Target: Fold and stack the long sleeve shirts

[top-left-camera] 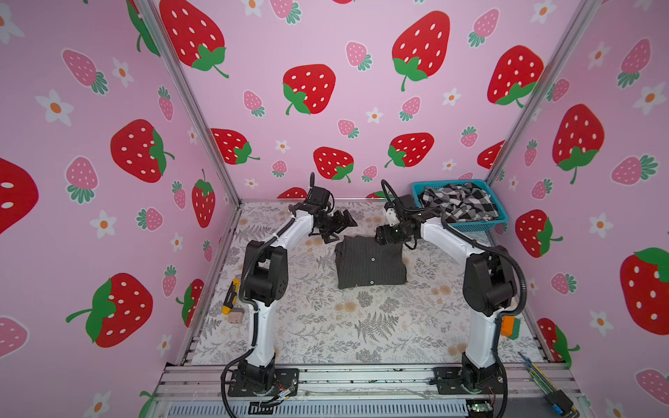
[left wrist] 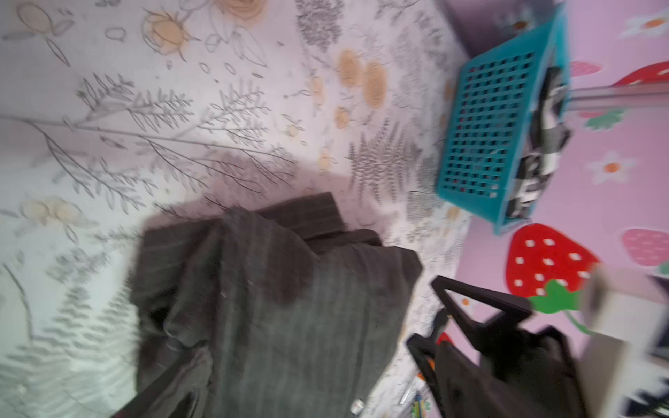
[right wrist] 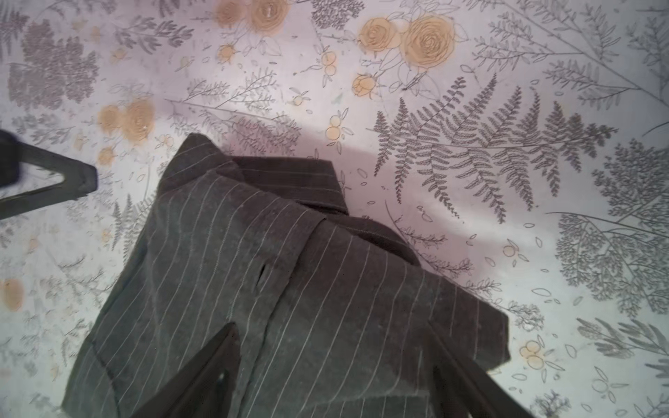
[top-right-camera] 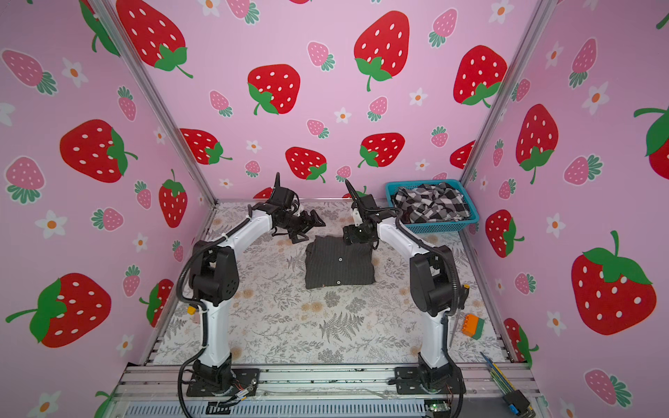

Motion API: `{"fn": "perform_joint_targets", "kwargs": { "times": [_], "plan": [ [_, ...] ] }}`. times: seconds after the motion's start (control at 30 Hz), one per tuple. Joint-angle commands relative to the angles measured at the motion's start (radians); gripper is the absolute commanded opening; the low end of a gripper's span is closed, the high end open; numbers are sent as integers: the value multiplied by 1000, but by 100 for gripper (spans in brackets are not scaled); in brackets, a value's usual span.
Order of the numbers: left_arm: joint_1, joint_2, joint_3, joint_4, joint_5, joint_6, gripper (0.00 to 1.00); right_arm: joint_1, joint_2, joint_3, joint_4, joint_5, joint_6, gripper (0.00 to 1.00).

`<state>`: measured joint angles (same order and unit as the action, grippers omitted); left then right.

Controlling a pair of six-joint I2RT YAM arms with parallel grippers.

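A dark charcoal pinstriped long sleeve shirt (top-left-camera: 369,262) (top-right-camera: 338,262) lies folded into a rectangle on the floral table, buttons up. It also shows in the lower part of the left wrist view (left wrist: 271,307) and the right wrist view (right wrist: 289,289). My left gripper (top-left-camera: 339,227) (top-right-camera: 307,228) hovers open just off its far left corner, holding nothing. My right gripper (top-left-camera: 382,237) (top-right-camera: 349,235) (right wrist: 336,362) stands open over the far right corner, fingers (right wrist: 217,362) straddling the cloth without pinching it. A black-and-white checked shirt (top-left-camera: 459,202) (top-right-camera: 430,202) lies crumpled in a teal basket (top-left-camera: 478,226) (top-right-camera: 434,228).
The basket stands at the back right corner against the strawberry walls. A yellow-handled tool (top-left-camera: 231,295) and a pink block (top-left-camera: 235,318) lie at the table's left edge. An orange and green block (top-left-camera: 508,325) (top-right-camera: 472,325) and pens (top-left-camera: 535,372) lie at the right.
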<state>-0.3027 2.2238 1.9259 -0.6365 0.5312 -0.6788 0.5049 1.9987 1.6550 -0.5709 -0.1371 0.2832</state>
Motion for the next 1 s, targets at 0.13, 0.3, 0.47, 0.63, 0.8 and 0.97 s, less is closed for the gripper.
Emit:
{"fn": "perform_joint_targets", "kwargs": {
  "times": [0.13,0.3,0.47,0.63,0.8,0.97],
  "plan": [
    [10,102,157,-135,-1,241,98,-88,-97,-113,-5,69,77,77],
    [5,151,173,-128,50,209,92,-139,-124,-209,-1,35,101,79],
    [-1,193,234,-151,83,176,76,-181,-105,-264,108,-200,140,78],
    [-12,274,375,-261,48,175,66,-180,-40,-233,181,-310,190,75],
    [-11,340,460,-335,58,164,41,-179,31,-182,179,-326,201,69],
    [-9,278,407,-328,63,143,0,-179,46,-154,176,-322,204,33]
  ]
}}
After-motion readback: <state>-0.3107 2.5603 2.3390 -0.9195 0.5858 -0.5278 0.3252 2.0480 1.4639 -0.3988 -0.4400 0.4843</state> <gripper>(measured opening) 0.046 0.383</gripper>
